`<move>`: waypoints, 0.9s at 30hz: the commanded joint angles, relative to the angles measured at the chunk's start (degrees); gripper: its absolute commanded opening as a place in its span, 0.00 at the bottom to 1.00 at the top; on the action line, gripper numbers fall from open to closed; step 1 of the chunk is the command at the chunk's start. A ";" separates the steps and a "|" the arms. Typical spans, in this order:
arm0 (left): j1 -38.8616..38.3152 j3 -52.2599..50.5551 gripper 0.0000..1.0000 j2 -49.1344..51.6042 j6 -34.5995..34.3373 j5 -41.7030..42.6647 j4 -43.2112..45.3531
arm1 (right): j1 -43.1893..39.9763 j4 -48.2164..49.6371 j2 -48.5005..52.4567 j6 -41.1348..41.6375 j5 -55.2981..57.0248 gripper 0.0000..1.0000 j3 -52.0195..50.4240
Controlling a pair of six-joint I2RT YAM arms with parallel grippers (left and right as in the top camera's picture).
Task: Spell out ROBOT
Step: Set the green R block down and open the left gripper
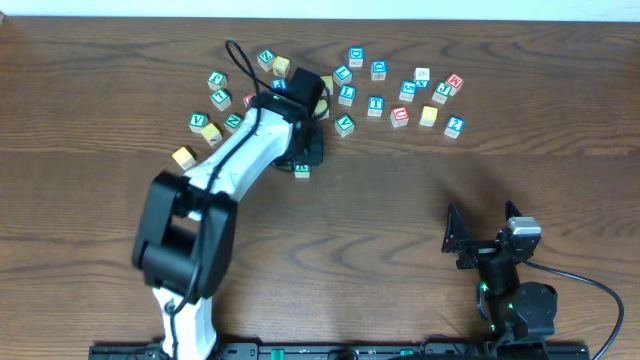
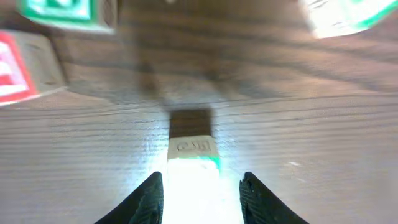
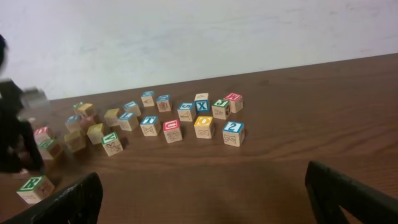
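Now the R cube (image 2: 193, 163) lies below fingers (image 2: 149, 202) of the left gripper (image 2: 200, 182).

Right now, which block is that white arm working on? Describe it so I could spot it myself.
On the wooden table, follow the left arm to its gripper at the near edge of the scattered cubes. Below its fingers sits the green R cube, alone on bare wood, nearer the robot than the rest.

Robot lab, looks like. White robot arm (image 1: 235, 165) and black robot arm (image 1: 505, 285) stand at dark wood bench (image 1: 400, 200). Plain white wall (image 3: 186, 37) behind. Toy letter blocks (image 3: 233, 132) spread on bench.
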 commanded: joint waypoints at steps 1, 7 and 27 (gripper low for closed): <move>0.20 1.95 0.48 -5.44 0.79 -0.31 -0.33 | -0.39 -0.09 -0.31 -0.85 -0.11 0.99 -0.20; 0.20 1.95 0.50 -10.56 1.88 -0.52 -2.08 | -0.39 -0.09 -0.31 -0.85 -0.11 0.99 -0.20; 9.88 1.95 0.67 -25.07 6.99 -5.25 -10.99 | -0.39 -0.09 -0.31 -0.85 -0.11 0.99 -0.20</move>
